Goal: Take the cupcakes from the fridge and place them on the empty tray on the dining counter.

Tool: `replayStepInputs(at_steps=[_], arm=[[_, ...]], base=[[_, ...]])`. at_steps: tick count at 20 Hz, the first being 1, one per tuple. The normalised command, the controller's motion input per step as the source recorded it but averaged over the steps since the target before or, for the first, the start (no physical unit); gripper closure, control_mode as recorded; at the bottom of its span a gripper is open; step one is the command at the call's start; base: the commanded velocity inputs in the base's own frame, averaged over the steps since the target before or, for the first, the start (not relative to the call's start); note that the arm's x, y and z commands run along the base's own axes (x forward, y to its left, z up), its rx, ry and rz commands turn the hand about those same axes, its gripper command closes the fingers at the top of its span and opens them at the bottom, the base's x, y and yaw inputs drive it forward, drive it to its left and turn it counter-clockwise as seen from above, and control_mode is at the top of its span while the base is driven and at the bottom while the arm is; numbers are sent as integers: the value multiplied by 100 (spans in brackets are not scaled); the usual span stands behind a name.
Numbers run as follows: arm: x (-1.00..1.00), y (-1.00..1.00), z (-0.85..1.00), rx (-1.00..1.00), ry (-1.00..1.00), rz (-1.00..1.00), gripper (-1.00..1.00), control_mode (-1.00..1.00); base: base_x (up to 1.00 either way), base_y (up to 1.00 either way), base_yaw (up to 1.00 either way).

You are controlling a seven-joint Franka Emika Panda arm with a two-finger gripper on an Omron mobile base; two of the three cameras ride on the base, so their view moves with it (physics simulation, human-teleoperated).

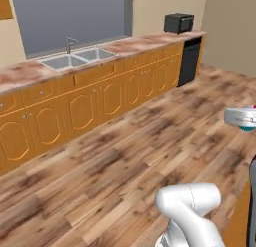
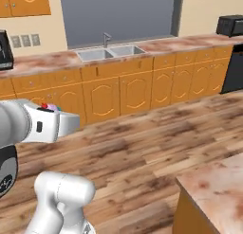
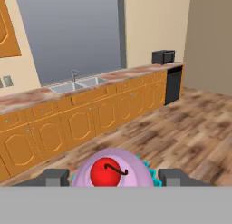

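Note:
In the hand view a pink-frosted cupcake (image 3: 111, 171) with a red cherry on top and a teal wrapper sits between my two dark fingertips; my gripper (image 3: 113, 177) is shut on it. From the right base view the white hand (image 2: 50, 115) hangs at the left, and a bit of the cupcake (image 2: 47, 106) peeks over it. A corner of the dining counter (image 2: 216, 185), with a marbled top and an orange side, fills the lower right there. The left base view has the hand (image 1: 246, 118) at the right edge. The fridge and the empty tray are out of view.
A long run of orange cabinets (image 2: 137, 91) with a marbled top and a double sink (image 2: 111, 52) lines the far wall. A black toaster oven (image 1: 178, 23) stands at its right end above a black dishwasher (image 1: 189, 61). Open wooden floor (image 1: 125, 156) lies between.

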Motion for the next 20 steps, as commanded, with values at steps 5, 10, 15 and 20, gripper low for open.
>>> replayStepInputs(at_steps=[5, 10, 15, 20], arm=[[0, 0, 0, 0, 0, 0, 100, 100], [0, 0, 0, 0, 0, 0, 100, 100], [0, 0, 0, 0, 0, 0, 100, 100], [0, 0, 0, 0, 0, 0, 100, 100]], base=[[0, -19, -91], [5, -43, -75], [13, -46, -50], [0, -93, -38]])
